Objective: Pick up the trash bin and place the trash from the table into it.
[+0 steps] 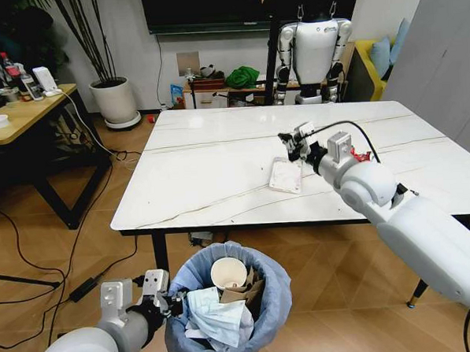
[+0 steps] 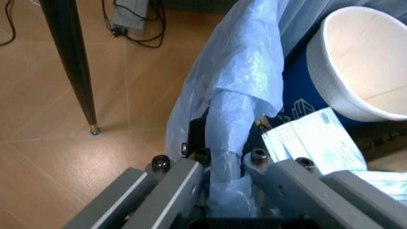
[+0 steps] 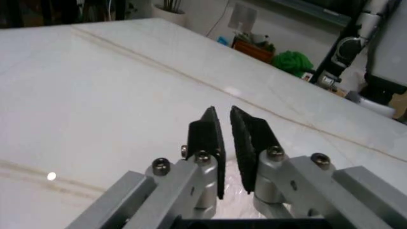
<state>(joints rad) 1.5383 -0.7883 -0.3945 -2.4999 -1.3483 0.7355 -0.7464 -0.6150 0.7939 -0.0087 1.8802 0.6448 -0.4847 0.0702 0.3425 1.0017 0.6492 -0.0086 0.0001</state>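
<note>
Bin [image 1: 226, 310]: rim clamped in left gripper [image 1: 164, 299], part-filled. Right gripper [image 1: 295, 144]: nearly shut, empty, above packet [image 1: 285, 176] on table [image 1: 203, 174]. Step: collecting. Next: open, descend, grasp packet.

Trash bin [image 1: 226, 310]: small, round, lined with crinkled light-blue bag, upright just off the table's near edge; holds paper cup [image 1: 228, 272], brown cardboard [image 1: 253, 289], pale mask [image 1: 215, 315]; table [image 1: 203, 170]: glossy white marble-look top, thin grey veins, black edge; one flat white packet [image 1: 285, 176] lying right of centre.
</note>
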